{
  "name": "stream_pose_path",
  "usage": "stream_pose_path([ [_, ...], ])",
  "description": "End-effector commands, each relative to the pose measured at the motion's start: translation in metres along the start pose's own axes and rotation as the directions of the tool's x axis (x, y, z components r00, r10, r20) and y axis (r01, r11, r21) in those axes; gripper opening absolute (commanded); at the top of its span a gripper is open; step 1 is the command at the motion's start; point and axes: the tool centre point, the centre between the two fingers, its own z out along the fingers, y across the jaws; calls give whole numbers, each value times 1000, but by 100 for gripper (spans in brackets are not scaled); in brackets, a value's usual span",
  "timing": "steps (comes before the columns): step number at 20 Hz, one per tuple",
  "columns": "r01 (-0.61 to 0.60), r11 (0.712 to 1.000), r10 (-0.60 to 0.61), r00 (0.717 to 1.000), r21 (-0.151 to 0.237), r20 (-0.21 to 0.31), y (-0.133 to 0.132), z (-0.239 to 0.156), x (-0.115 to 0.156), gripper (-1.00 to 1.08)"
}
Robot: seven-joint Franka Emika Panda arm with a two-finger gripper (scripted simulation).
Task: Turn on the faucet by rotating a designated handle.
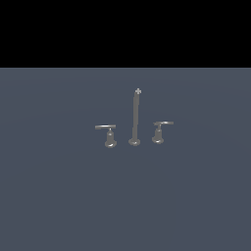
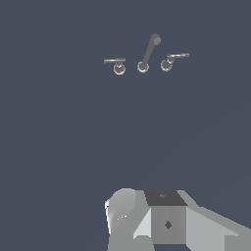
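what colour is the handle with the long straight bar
Grey metal, same as the rest of the faucet. The handle shows best in the exterior view.

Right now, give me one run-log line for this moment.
stage: approach not begun | handle: untouched, exterior view's left of spout | claw: fingers not visible, far from faucet | contact: none

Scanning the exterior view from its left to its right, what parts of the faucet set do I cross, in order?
Handle with the long straight bar → tall thin spout → second handle with the shorter bar. All three stand apart on the grey surface; the end effector is not in this view.
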Motion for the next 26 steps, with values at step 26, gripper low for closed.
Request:
stream_pose_path([
  [26,-323,946,323,946,13,0,-56,82,48,-100],
])
